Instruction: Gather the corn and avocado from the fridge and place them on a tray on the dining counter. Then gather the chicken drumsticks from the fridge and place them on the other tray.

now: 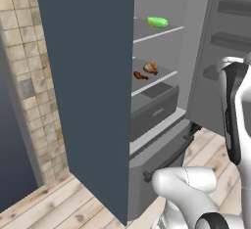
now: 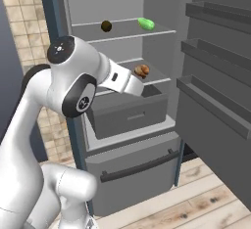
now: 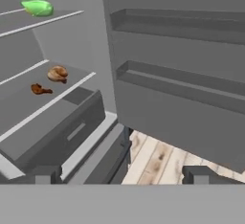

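The fridge [image 2: 122, 140] is seen standing open, its door [image 2: 215, 101] swung wide to the right. On the upper shelf [image 2: 122, 36] a green item [image 2: 145, 23] is spotted, most likely the corn in its husk, and well to its left a dark round avocado [image 2: 106, 26] is made out in the right base view. Neither has been lifted.

One shelf down, the chicken is accounted for: a rounder drumstick [image 1: 151, 67] lies near the shelf's edge, and a smaller, darker drumstick [image 1: 140, 76] is seen just beside it, to its left. Both are untouched as well.

The pincer [image 3: 119, 175] is held spread wide, nothing between its tips, and it is poised in front of the open compartment, apart from every item. It is aimed low, toward the drawer [image 3: 62, 132] and the wooden floor [image 3: 162, 158], rather than at the produce shelf.

So far, then, nothing is judged to be delivered: all four items are counted inside the fridge. No tray or worktop is in shot, so their state cannot be told. What is left is judged to be practically everything: corn and avocado to be fetched and set on one tray, then both drumsticks on the other. A reach up to the upper shelf looks to be called for first.
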Controlling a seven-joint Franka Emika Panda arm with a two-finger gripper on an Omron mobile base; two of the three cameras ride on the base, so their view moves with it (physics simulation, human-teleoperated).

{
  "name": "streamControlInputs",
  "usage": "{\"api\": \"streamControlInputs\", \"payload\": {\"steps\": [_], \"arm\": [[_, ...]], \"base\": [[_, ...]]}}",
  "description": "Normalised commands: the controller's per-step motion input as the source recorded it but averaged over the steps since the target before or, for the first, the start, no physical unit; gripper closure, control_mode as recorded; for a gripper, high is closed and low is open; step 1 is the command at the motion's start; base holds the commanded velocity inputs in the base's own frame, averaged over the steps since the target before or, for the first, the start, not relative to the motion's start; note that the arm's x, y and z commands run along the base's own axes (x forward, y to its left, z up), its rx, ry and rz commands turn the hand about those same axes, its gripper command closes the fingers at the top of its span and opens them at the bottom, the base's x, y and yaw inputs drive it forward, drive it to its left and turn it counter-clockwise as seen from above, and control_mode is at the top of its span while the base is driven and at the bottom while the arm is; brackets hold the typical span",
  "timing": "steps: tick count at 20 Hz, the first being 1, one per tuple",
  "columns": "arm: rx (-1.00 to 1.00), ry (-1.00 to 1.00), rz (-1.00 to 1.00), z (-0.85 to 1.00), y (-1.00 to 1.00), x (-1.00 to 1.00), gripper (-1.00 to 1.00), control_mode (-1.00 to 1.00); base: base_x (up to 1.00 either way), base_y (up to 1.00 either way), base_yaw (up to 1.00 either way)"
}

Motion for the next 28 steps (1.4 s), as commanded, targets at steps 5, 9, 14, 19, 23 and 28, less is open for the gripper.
{"api": "streamControlInputs", "payload": {"steps": [5, 9, 14, 19, 23, 28], "arm": [[0.0, 0.09, 0.01, -0.26, 0.02, 0.12, -1.0, 1.0], [0.0, 0.0, 0.0, 0.0, 0.0, 0.0, -1.0, 1.0], [0.0, 0.0, 0.0, 0.0, 0.0, 0.0, -1.0, 1.0], [0.0, 0.0, 0.0, 0.0, 0.0, 0.0, -1.0, 1.0], [0.0, 0.0, 0.0, 0.0, 0.0, 0.0, -1.0, 1.0], [0.0, 0.0, 0.0, 0.0, 0.0, 0.0, -1.0, 1.0]], "base": [[0.05, 0.0, 0.01], [0.31, -0.16, 0.15], [0.46, -0.34, 0.23], [0.37, -0.28, 0.25], [0.48, -0.02, 0.29], [0.37, -0.07, 0.31]]}}
